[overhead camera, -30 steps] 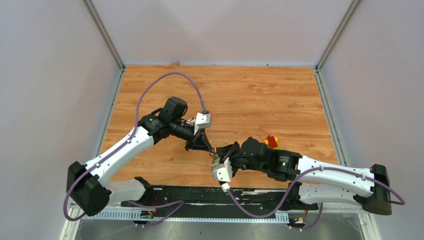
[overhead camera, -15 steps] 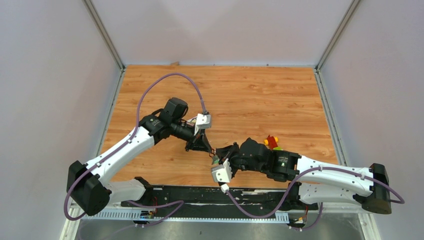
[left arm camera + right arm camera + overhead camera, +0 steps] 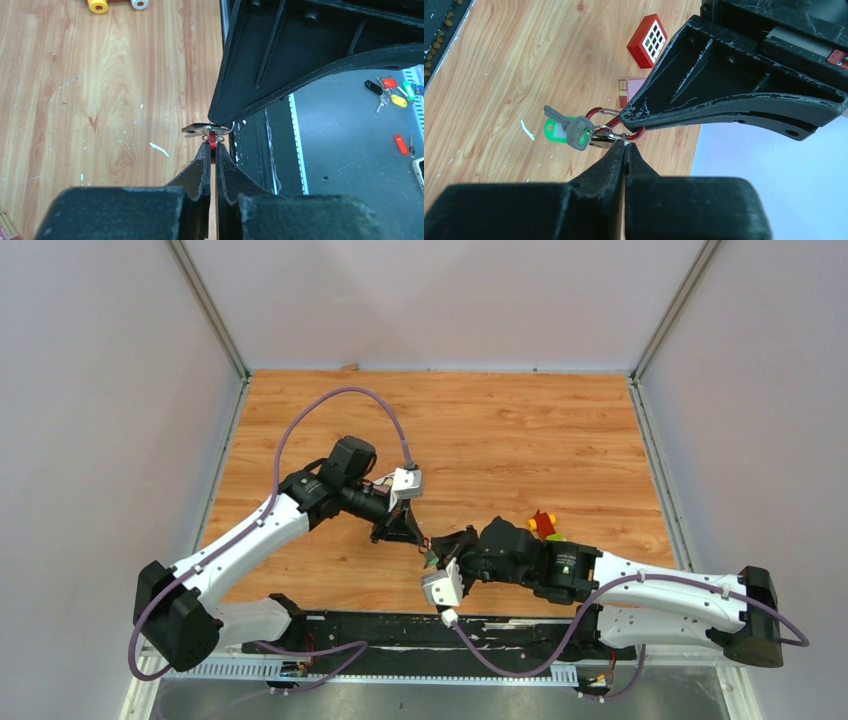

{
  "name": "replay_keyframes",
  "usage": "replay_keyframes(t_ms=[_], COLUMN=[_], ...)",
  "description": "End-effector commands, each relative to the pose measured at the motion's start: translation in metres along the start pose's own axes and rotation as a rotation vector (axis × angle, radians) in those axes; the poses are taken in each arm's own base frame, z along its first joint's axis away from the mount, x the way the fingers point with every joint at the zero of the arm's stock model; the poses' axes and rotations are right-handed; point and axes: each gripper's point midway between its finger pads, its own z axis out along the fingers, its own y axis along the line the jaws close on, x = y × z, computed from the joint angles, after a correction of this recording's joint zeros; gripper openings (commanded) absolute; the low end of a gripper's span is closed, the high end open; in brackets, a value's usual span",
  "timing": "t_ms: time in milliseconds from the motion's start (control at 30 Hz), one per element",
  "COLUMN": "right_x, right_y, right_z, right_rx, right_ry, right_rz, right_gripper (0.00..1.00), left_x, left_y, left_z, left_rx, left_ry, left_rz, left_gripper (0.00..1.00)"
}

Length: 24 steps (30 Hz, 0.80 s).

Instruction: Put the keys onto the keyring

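Note:
My left gripper (image 3: 417, 538) is shut on the red keyring (image 3: 212, 142), edge-on between its fingertips. In the right wrist view the keyring (image 3: 616, 121) is a red wire loop coming out of the left gripper's tip. My right gripper (image 3: 625, 142) is shut on a small metal split ring at the loop's lower edge. A silver key (image 3: 568, 127) and a bright green tag (image 3: 555, 130) hang there, touching the loop. No black-headed key shows. In the top view the two grippers meet tip to tip, the right gripper (image 3: 438, 552) above the table's front edge.
A red box with white squares (image 3: 647, 41) and a pink card (image 3: 630, 89) lie on the wooden table (image 3: 480, 430). A red-yellow-green toy block cluster (image 3: 543, 524) sits beside the right arm. Several spare coloured keys (image 3: 392, 92) lie on the grey floor beyond the table's front edge.
Both grippers stay tip to tip; the right wrist has shifted very slightly. Nothing was let go or taken.

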Motion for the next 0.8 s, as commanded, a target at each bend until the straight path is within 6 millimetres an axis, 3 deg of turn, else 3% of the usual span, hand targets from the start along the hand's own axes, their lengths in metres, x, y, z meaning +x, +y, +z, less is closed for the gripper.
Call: replay_keyframes(t_ms=[0, 233, 400, 533, 767], right_x=[-0.015, -0.012, 0.004, 0.012, 0.002], right_y=[-0.021, -0.017, -0.021, -0.019, -0.021], right_z=[-0.001, 0.003, -0.002, -0.012, -0.034], right_rx=[0.076, 0.067, 0.091, 0.068, 0.014], right_ry=[-0.050, -0.044, 0.026, 0.034, -0.078], right_rz=[-0.015, -0.021, -0.036, -0.025, 0.074], right_gripper=[0.00, 0.00, 0.00, 0.00, 0.00], left_x=[-0.012, -0.013, -0.012, -0.010, -0.006], left_y=[-0.006, -0.007, -0.009, -0.011, -0.003], left_z=[-0.001, 0.000, -0.002, -0.007, -0.020], left_rx=[0.018, 0.029, 0.023, 0.008, -0.053], left_ry=[-0.041, -0.044, -0.042, -0.023, 0.078], left_rz=[0.070, 0.071, 0.087, 0.123, 0.219], left_gripper=[0.00, 0.00, 0.00, 0.00, 0.00])
